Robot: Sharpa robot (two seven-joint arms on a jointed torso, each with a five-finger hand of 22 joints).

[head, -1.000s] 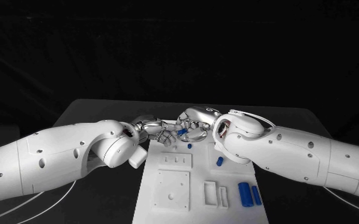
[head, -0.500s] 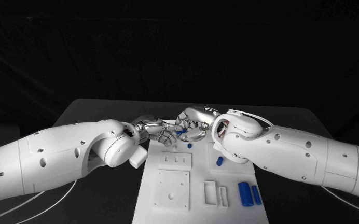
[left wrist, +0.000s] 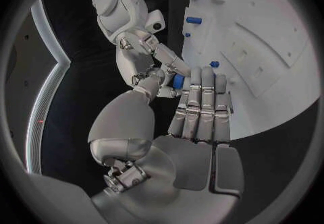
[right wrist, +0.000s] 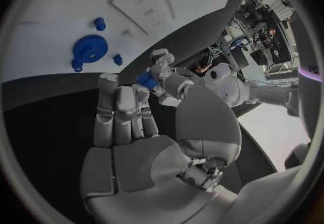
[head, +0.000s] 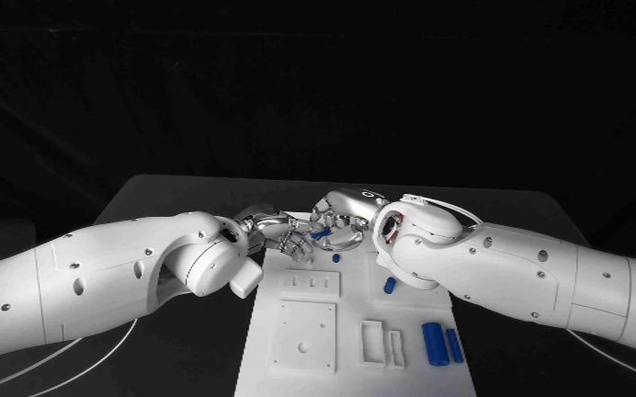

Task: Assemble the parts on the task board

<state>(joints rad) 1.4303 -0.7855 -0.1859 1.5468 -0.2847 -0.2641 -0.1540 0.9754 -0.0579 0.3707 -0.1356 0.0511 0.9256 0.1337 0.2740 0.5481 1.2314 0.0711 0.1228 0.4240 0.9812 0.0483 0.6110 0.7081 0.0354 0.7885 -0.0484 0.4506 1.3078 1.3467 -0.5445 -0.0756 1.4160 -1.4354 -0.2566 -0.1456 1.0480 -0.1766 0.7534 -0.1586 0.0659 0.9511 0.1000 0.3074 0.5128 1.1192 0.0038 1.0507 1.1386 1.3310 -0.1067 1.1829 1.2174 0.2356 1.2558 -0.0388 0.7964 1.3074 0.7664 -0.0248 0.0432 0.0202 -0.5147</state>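
We see the left hand (head: 275, 232) and right hand (head: 342, 216) meeting fingertip to fingertip over the task board's (head: 347, 360) far edge, a small blue part (left wrist: 179, 81) pinched between them; which hand actually grips it we cannot tell. A blue gear (right wrist: 89, 48) lies on the board.

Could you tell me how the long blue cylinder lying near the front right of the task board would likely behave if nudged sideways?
The blue cylinder looks round and lies on its side on the flat task board, so it would probably roll. It seems rigid and light.
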